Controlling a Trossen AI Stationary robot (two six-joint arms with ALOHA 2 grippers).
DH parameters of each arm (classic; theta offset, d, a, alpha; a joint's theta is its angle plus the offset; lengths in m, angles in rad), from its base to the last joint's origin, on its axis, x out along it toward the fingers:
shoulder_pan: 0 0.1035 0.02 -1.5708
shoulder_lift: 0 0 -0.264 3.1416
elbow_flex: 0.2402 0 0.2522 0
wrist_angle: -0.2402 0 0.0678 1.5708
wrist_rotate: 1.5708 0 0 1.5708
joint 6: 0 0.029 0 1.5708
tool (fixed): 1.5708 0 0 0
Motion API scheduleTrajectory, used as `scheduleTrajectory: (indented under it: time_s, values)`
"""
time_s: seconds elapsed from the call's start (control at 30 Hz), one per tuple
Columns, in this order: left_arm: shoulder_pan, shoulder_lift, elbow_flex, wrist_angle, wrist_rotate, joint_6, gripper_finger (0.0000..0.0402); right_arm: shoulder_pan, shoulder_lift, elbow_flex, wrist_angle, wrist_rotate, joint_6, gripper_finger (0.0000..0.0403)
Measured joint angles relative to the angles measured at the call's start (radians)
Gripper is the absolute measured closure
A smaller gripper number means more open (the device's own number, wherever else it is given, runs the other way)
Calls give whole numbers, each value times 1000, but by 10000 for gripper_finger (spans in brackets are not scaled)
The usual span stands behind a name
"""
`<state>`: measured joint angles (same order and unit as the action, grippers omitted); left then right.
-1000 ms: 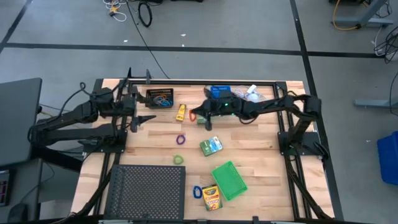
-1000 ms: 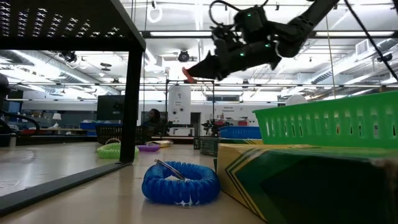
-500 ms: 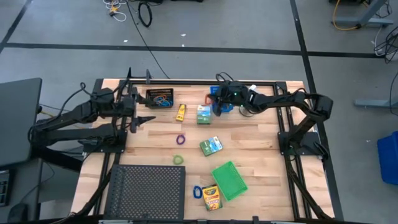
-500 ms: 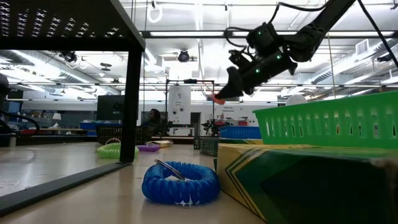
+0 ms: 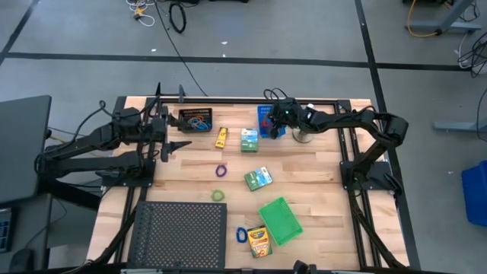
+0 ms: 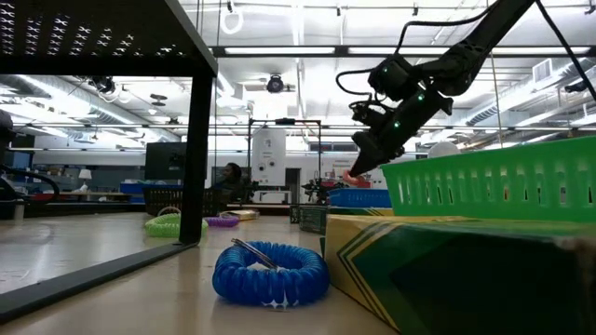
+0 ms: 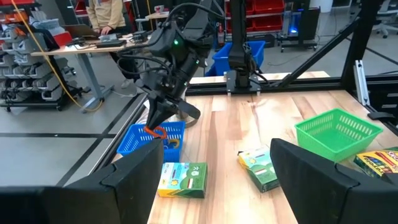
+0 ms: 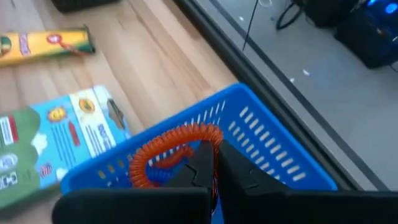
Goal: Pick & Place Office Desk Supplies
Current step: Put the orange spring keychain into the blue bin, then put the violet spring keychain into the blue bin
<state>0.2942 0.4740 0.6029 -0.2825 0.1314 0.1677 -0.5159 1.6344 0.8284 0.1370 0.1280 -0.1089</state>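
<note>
Two dark jointed arms — black cables, green lights.

Three bins [image 5: 265, 119], two green-white boxes [image 5: 258, 179], four loops [image 5: 221, 170].

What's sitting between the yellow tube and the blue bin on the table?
In the high view, one green-white box lies between the yellow tube and the blue bin.

free: bare wood right of green bin [image 5: 280, 220] | obstacle: mesh tray [image 5: 179, 234], near-left corner
</note>
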Motion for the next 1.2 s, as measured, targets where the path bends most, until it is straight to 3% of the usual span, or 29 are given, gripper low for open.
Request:
scheduleTrajectory:
  time_s: [0.57, 1.2]
  values:
    - [0, 0, 0, 2, -17, -9, 98, -6, 3, 0, -137, -30, 0, 396]
    - [0, 0, 0, 2, -27, -19, 98, -5, 3, 0, -102, -56, -46, 241]
